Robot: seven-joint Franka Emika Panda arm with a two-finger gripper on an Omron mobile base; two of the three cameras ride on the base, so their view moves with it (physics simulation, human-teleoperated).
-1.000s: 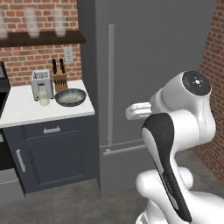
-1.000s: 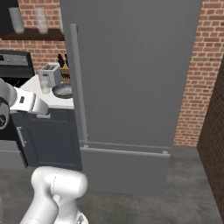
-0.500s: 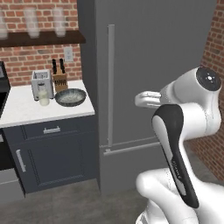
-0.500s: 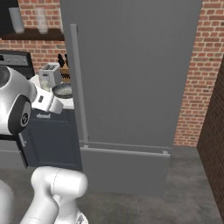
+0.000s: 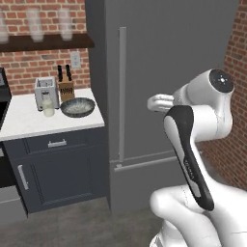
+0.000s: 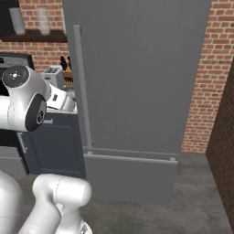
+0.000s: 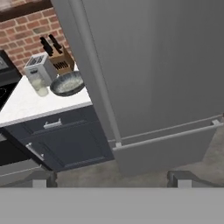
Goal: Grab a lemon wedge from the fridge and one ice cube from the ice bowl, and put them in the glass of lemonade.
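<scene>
The fridge [image 5: 169, 96] is seen shut, its tall grey door occupying the centre of the left base view, with the long bar handle [image 5: 122, 94] running down its left edge; the lemon wedge is presumed to lie behind that door and cannot be seen. The ice bowl [image 5: 77, 107] is set on the white worktop [image 5: 24, 120] at centre left of that view, just beside the fridge's side; the glass of lemonade [image 5: 48, 107] stands just left of the bowl, in front of the toaster [image 5: 46, 91]; a knife block [image 5: 65, 87] is placed behind the bowl, against the brick wall.

In the hand view the fingers [image 7: 112, 178] are seen spread wide at the bottom edge, nothing being held between them; the handle [image 7: 94, 72] is shown above them, slanting across the middle of the frame, well apart from the tips.

The first step is judged to be in hand: the approach to the fridge, with nothing yet fetched. For the next move, the hand would need to be carried toward the bar handle and the fingers closed around it, so that the door can be pulled open.
</scene>
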